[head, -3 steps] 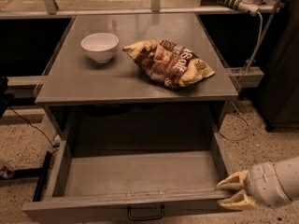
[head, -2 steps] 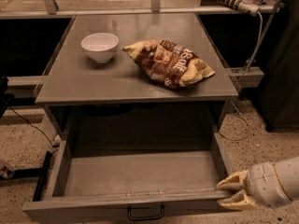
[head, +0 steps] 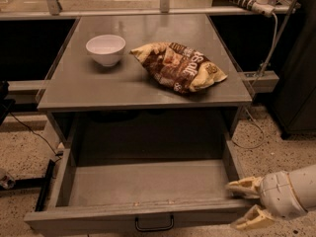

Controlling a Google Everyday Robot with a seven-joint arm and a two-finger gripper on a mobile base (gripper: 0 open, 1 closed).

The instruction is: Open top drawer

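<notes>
Grey top drawer (head: 148, 184) pulled out, plain floor showing, claw (head: 248, 203) spread beside right corner

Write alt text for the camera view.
The top drawer stands pulled far out, the gripper open beside its front right corner. On the grey table above sit a white bowl and a crumpled brown snack bag.

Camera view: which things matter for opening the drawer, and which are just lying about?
For the job: top drawer, pulled out; its black handle; gripper, open, by the drawer's right front corner.
Lying about: white bowl, snack bag, both on the table.
</notes>
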